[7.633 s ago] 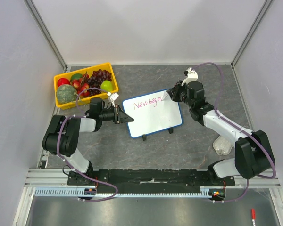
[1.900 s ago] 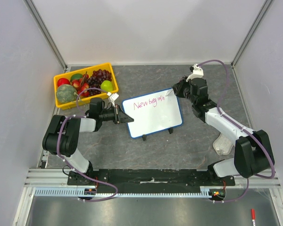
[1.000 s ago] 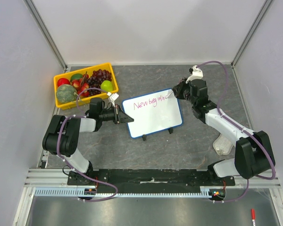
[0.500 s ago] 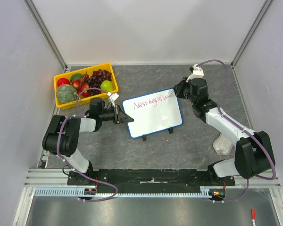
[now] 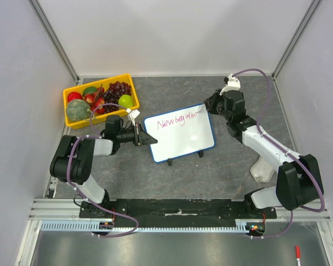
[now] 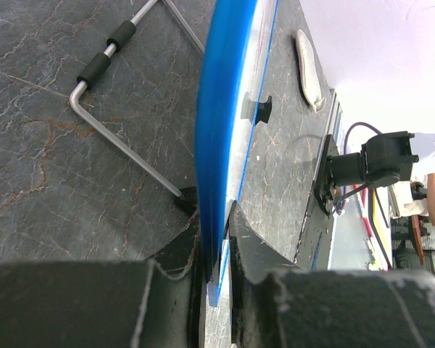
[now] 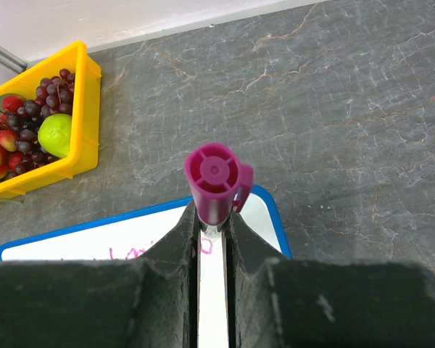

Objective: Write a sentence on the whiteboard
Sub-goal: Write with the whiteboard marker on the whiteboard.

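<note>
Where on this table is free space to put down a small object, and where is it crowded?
Free: the table behind the whiteboard, between yellow tray and right gripper; also between whiteboard and arm bases. Crowded: around the left gripper, squeezed between tray and whiteboard.

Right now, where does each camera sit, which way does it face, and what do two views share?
Top external: fixed above and behind the bases, looking down; shows both arms, the left end effector clamping the whiteboard's left edge, the right end effector at its top right corner.
Left wrist: behind its own fingers, looking along them at the whiteboard edge-on.
Right wrist: behind its fingers and the pink marker, looking down at the whiteboard corner and yellow tray.
Shared: all show the whiteboard; top and right wrist also the tray.
</note>
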Controlling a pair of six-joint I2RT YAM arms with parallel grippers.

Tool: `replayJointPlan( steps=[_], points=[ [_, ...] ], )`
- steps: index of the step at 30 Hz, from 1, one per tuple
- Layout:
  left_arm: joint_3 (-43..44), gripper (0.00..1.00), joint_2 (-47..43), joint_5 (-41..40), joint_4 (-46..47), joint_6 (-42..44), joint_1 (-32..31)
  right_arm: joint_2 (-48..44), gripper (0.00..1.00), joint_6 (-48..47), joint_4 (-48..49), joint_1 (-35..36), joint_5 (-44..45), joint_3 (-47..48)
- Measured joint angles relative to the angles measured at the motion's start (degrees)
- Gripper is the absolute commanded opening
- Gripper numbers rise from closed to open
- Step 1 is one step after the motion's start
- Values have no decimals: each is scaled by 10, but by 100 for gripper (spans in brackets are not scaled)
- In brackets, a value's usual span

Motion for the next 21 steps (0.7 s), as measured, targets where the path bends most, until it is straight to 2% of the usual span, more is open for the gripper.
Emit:
replayJointPlan(
  steps=[21],
  points=[
    [0, 2, 0, 0, -3, 0, 0, 4, 0, 0, -9, 0, -14, -42]
  ],
)
